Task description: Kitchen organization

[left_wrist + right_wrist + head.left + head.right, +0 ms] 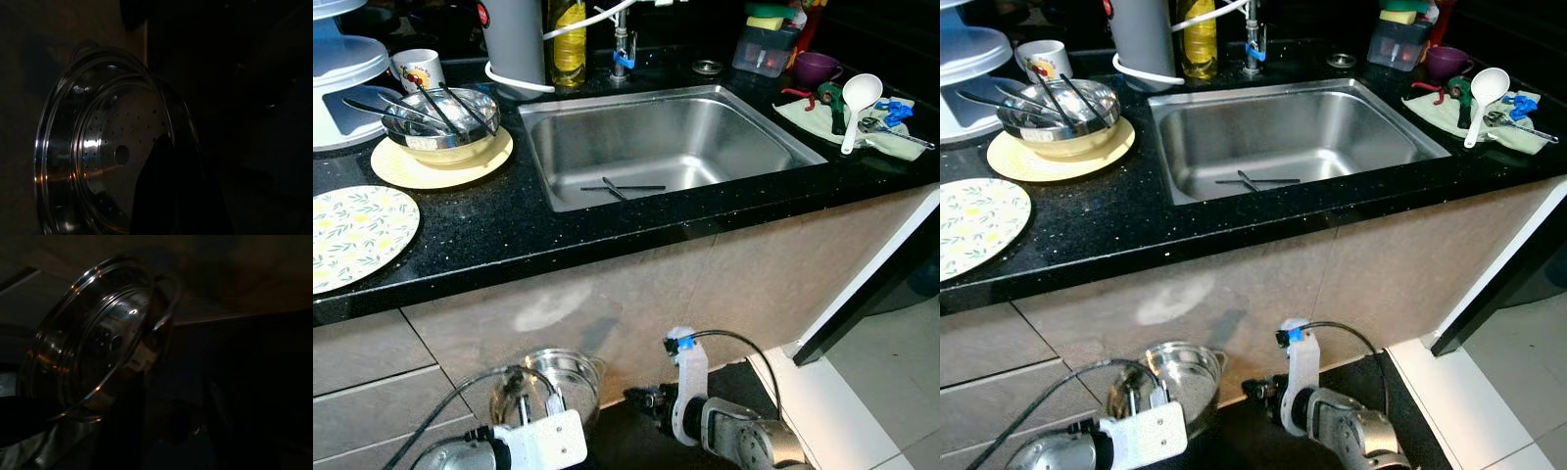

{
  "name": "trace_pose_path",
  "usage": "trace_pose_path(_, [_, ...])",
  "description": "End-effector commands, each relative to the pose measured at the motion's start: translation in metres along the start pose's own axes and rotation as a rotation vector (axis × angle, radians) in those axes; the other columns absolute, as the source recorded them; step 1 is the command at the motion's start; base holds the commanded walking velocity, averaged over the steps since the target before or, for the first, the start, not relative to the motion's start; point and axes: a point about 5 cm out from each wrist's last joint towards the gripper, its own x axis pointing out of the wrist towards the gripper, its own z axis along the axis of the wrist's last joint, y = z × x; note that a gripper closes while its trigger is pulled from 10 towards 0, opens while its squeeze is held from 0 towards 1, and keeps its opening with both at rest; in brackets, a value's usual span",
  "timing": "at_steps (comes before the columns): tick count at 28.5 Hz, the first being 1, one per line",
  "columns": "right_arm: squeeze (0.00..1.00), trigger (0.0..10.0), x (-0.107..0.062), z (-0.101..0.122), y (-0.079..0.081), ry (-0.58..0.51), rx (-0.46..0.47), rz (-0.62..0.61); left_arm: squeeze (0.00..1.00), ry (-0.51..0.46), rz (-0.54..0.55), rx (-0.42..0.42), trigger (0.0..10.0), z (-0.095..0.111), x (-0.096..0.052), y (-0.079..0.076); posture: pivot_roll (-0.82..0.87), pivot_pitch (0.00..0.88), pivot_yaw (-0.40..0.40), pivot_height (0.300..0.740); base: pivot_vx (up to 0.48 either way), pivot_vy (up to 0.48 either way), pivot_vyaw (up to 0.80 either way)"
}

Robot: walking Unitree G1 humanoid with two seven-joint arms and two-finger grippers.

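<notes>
Left gripper (524, 392) pinching perforated steel steamer tray (558, 382) below counter (558, 230), right gripper (641, 397) state unclear

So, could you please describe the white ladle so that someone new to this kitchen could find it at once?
Start at the steel sink in the black counter and look to its right side, where a pale green cloth lies. The white ladle rests on that cloth, bowl toward the wall. It is the one plain white utensil there, beside green and blue tools.
</notes>
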Motion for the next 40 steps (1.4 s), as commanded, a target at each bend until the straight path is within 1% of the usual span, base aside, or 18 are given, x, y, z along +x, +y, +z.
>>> trace_pose_path(1, [1.00, 10.0, 0.001, -0.006, -0.005, 0.027, 0.047, -0.022, 0.00, -0.036, -0.070, 0.031, 0.0, 0.000, 0.004, -0.007, -0.07, 0.175, -0.037, 0.740, 0.000, 0.000, 0.00])
trace_pose_path(3, [1.00, 10.0, 0.003, -0.004, -0.006, 0.015, 0.071, -0.025, 0.00, -0.033, -0.109, 0.077, 0.0, -0.004, 0.005, -0.011, -0.07, 0.172, -0.038, 0.740, 0.000, 0.000, 0.00])
trace_pose_path(6, [1.00, 10.0, 0.003, -0.002, -0.006, 0.008, 0.085, -0.020, 0.00, -0.032, -0.112, 0.091, 0.0, -0.007, 0.006, -0.011, -0.07, 0.172, -0.038, 0.740, 0.000, 0.000, 0.00])
trace_pose_path(7, [1.00, 10.0, 0.005, 0.002, -0.005, 0.003, 0.102, -0.012, 0.00, -0.033, -0.119, 0.130, 0.0, -0.009, 0.007, -0.010, -0.07, 0.167, -0.042, 0.740, 0.000, 0.000, 0.00])
trace_pose_path(10, [1.00, 10.0, 0.009, 0.006, -0.004, 0.003, 0.139, -0.005, 0.00, -0.038, -0.138, 0.182, 0.0, -0.012, 0.010, -0.010, -0.07, 0.165, -0.043, 0.740, 0.000, 0.000, 0.00])
trace_pose_path(11, [0.06, 10.0, 0.010, 0.008, -0.003, 0.006, 0.155, 0.002, 0.00, -0.042, -0.146, 0.202, 0.0, -0.012, 0.011, -0.010, -0.07, 0.163, -0.045, 0.740, 0.000, 0.000, 0.00])
trace_pose_path(12, [0.06, 10.0, 0.011, 0.009, -0.002, 0.009, 0.164, 0.007, 0.00, -0.045, -0.150, 0.214, 0.0, -0.013, 0.011, -0.010, -0.07, 0.163, -0.045, 0.740, 0.000, 0.000, 0.00])
trace_pose_path(13, [0.00, 10.0, 0.012, 0.008, 0.000, 0.029, 0.165, 0.023, 0.00, -0.046, -0.156, 0.234, 0.0, -0.013, 0.013, -0.009, -0.07, 0.160, -0.046, 0.740, 0.000, 0.000, 0.00])
trace_pose_path(15, [0.00, 10.0, 0.014, 0.008, 0.002, 0.045, 0.165, 0.035, 0.00, -0.049, -0.162, 0.248, 0.0, -0.014, 0.014, -0.009, -0.07, 0.160, -0.046, 0.740, 0.000, 0.000, 0.00])
trace_pose_path(18, [0.00, 10.0, 0.020, -0.004, 0.007, 0.161, 0.104, 0.056, 0.00, -0.068, -0.180, 0.314, 0.0, -0.014, 0.018, -0.005, -0.07, 0.158, -0.046, 0.740, 0.000, 0.000, 0.00])
trace_pose_path(19, [0.00, 10.0, 0.020, -0.004, 0.007, 0.161, 0.104, 0.056, 0.00, -0.068, -0.180, 0.314, 0.0, -0.014, 0.018, -0.005, -0.07, 0.158, -0.046, 0.740, 0.000, 0.000, 0.00])
trace_pose_path(21, [0.00, 10.0, 0.023, -0.013, 0.006, 0.228, 0.057, 0.038, 0.00, -0.077, -0.178, 0.353, 0.0, -0.012, 0.021, -0.001, -0.07, 0.160, -0.045, 0.740, 0.000, 0.000, 0.00])
trace_pose_path(22, [0.00, 10.0, 0.023, -0.013, 0.006, 0.228, 0.057, 0.038, 0.00, -0.077, -0.178, 0.353, 0.0, -0.012, 0.021, -0.001, -0.07, 0.160, -0.045, 0.740, 0.000, 0.000, 0.00])
trace_pose_path(25, [0.00, 10.0, 0.025, -0.022, 0.003, 0.290, -0.005, 0.005, 0.00, -0.084, -0.177, 0.397, 0.0, -0.010, 0.022, 0.004, -0.07, 0.160, -0.045, 0.740, 0.000, 0.000, 0.00])
trace_pose_path(33, [0.00, 10.0, 0.027, -0.028, -0.002, 0.328, -0.034, -0.030, 0.00, -0.140, -0.167, 0.448, 0.0, 0.003, 0.022, 0.013, -0.07, 0.173, -0.055, 0.740, 0.000, 0.000, 0.00])
trace_pose_path(38, [0.00, 10.0, 0.027, -0.028, -0.005, 0.327, -0.025, -0.045, 0.00, -0.167, -0.180, 0.485, 0.0, 0.010, 0.022, 0.014, -0.07, 0.181, -0.055, 0.740, 0.000, 0.000, 0.00])
trace_pose_path(39, [0.00, 10.0, 0.028, -0.027, -0.007, 0.310, -0.005, -0.066, 0.00, -0.188, -0.189, 0.523, 0.0, 0.015, 0.022, 0.014, -0.07, 0.183, -0.056, 0.740, 0.000, 0.000, 0.00])
trace_pose_path(40, [0.00, 10.0, 0.028, -0.027, -0.007, 0.310, -0.005, -0.066, 0.00, -0.188, -0.189, 0.523, 0.0, 0.015, 0.022, 0.014, -0.07, 0.183, -0.056, 0.740, 0.000, 0.000, 0.00])
